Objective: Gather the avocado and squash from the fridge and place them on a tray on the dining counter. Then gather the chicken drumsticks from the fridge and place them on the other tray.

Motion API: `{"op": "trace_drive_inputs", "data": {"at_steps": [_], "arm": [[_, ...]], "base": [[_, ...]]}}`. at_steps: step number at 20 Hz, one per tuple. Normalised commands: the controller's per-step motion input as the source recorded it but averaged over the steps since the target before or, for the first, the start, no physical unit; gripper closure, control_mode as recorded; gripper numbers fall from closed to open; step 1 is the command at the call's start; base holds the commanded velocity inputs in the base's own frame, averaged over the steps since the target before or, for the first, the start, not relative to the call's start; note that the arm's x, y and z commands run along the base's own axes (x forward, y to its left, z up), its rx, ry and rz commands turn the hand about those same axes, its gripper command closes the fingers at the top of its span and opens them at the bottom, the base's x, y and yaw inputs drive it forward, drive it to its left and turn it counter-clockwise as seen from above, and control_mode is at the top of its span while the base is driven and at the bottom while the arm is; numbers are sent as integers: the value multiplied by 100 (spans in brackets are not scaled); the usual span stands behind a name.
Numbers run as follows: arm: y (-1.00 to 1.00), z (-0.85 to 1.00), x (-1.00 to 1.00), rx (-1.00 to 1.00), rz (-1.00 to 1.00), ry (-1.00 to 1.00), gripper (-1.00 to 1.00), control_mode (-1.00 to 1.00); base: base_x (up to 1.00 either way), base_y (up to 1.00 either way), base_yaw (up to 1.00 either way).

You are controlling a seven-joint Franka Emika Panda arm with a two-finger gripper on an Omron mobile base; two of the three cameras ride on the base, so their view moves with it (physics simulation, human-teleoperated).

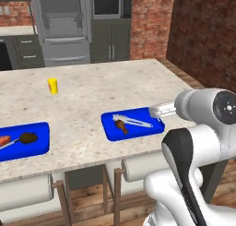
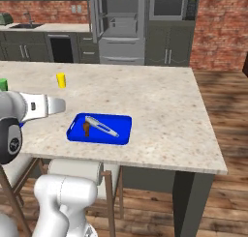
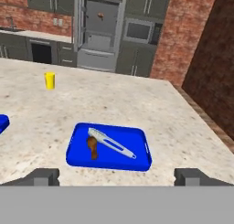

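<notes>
Two blue trays lie on the beige dining counter. The left tray holds the orange-red squash and the dark avocado. On the other tray rests one brown chicken drumstick beside white tongs. My gripper hovers open and empty over the counter's near edge, just short of that tray; its fingertips stand far apart. Seen from the base, the hand is by the tray's right corner.
A yellow cup stands farther back on the counter. The fridge at the back wall is open, with a small brown item on an upper shelf. Stools sit under the counter's near edge. A brick wall runs along the right.
</notes>
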Motion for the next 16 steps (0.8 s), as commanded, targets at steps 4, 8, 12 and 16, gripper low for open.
{"op": "trace_drive_inputs", "data": {"at_steps": [4,8,12,16], "arm": [[0,-3,-21,0,0,-3,-100,-100],[-11,-5,-8,1,0,-3,-100,-100],[0,0,0,0,0,0,-100,100],[0,0,0,0,0,0,-100,100]], "base": [[0,0,0],[0,0,0],[-61,-90,-3],[-45,-100,0]]}}
